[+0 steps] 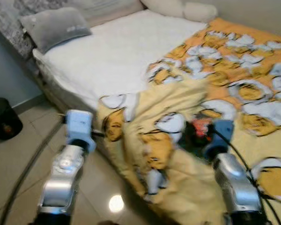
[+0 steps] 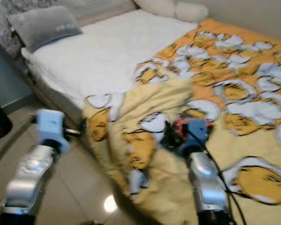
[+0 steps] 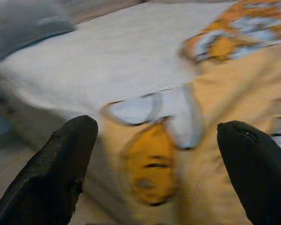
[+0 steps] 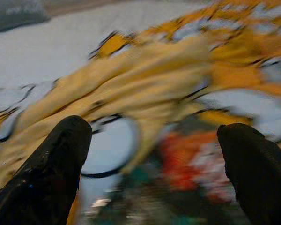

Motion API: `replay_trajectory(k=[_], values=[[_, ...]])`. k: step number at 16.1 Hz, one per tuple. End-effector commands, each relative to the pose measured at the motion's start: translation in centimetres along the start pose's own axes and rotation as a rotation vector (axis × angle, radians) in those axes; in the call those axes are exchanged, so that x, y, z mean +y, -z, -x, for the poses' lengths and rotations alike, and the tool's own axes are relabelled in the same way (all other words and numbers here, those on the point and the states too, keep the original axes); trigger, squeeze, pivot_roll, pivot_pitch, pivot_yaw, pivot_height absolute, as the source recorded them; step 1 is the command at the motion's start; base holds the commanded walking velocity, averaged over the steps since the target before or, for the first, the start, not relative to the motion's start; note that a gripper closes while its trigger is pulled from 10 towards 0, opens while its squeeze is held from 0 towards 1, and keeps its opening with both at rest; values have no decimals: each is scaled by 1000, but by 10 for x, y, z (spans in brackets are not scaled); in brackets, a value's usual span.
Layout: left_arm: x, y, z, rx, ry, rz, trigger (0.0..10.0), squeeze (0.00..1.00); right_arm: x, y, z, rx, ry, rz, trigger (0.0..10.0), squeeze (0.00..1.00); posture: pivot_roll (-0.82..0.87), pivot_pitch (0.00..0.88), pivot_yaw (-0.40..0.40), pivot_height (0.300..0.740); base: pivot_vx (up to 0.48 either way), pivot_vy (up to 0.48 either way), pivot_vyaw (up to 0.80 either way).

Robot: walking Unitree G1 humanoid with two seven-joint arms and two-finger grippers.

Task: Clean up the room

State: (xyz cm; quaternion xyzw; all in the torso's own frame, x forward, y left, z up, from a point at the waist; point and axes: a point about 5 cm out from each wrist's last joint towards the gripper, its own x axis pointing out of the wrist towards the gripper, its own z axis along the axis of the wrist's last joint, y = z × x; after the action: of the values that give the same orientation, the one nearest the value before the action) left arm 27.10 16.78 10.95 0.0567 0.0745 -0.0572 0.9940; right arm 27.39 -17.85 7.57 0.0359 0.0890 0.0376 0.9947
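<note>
All four views are motion-blurred; fine detail is unreliable. The left pincer [image 3: 154, 159] has its fingers [image 3: 51, 173] set wide apart, holding nothing, positioned just beside the bed's near edge where the blanket [image 1: 178, 140] hangs over. The right pincer [image 4: 154, 164] is likewise spread apart and empty, directly over a dark object with red patches [image 1: 199, 132] lying on the blanket; its identity cannot be determined. The blanket is yellow with orange and white cartoon figures outlined in black; it covers the right part of the bed [image 1: 117, 51] and is bunched into a ridge at the near edge. A grey pillow [image 1: 54, 26] lies at the head end. A dark bin [image 1: 3, 118], cut off by the frame, stands on the tiled floor [image 1: 18, 159]
</note>
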Motion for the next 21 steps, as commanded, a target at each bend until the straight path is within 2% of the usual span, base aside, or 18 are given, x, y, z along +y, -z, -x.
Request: replay_trajectory(k=[1,6,7,9,10,11,12,13,14,15,16,18,19,21], values=[[6,-3,2,-8,5,-22,10000,1000,6,-4,-1,-11,-35,-19,10000,1000,14,0,44,740,0,0,0],[1,-3,11,-3,40,-37,10000,1000,3,-4,5,-3,-32,-40,10000,1000,29,0,38,740,0,0,0],[0,0,14,10,74,-43,10000,965,2,-3,7,5,-15,-66,10000,1000,27,0,44,740,0,0,0],[-3,3,15,36,156,-65,10000,957,-2,1,5,38,10,-76,10000,1000,24,0,47,740,0,0,0],[-7,6,15,62,253,-107,10000,882,-10,10,0,121,76,-103,10000,827,14,0,57,740,0,0,0],[-9,8,15,79,335,-148,10000,867,-16,13,-6,154,104,-138,10000,365,12,0,57,740,0,0,0],[-10,9,15,93,390,-163,10000,859,-21,14,-10,173,125,-139,10000,0,11,0,58,740,0,0,0],[-11,9,15,116,485,-189,10000,800,-29,14,-17,195,142,-148,10000,0,11,0,55,740,0,0,0],[-12,9,16,139,566,-206,10000,784,-40,17,-21,233,193,-131,10000,0,13,0,46,740,0,0,0],[-14,9,18,171,670,-242,10000,725,-54,19,-24,264,257,-177,10000,0,12,0,41,740,0,0,0],[-15,10,19,183,713,-250,10000,722,-59,20,-25,271,279,-215,10000,0,10,0,39,740,0,0,0],[-18,4,19,186,805,-251,10000,710,-73,23,-27,288,287,-417,10000,0,-1,0,38,740,0,0,0],[-22,3,18,190,842,-254,10000,706,-76,29,-26,332,220,-540,10000,0,-8,0,36,740,0,0,0],[-25,3,19,199,877,-254,10000,698,-79,31,-25,342,178,-625,10000,0,-13,0,31,740,0,0,0]])
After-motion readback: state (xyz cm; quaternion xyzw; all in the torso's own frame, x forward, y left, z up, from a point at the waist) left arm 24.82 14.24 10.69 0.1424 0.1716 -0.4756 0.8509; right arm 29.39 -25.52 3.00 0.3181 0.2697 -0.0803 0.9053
